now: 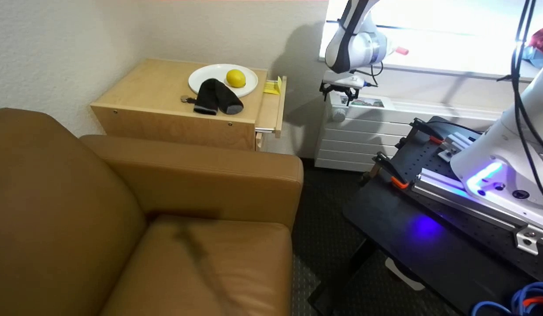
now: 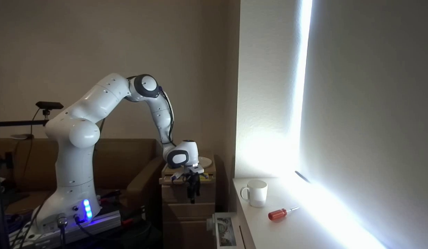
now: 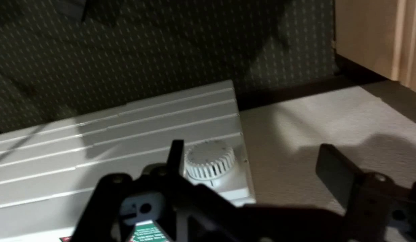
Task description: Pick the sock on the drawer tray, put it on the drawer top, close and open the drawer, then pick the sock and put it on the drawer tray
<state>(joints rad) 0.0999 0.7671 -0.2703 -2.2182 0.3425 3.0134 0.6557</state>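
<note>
Sock is laid on the drawer top (presumably to free the drawer); the gripper is spread, nothing held.

Wrist view: gripper cut off by the bottom edge, nearer parts blurred; radiator beneath it partly covered, green label just beside it partly hidden — print too small to read. In an exterior view, picture-left of the gripper, the sock covers part of the plate, the drawer has its rear hidden under the drawer top, and the yellow item inside is too small to identify. In an exterior view the robot's wrist, just above the gripper, blocks part of the plate behind — fingers overlap, gap hidden.
</note>
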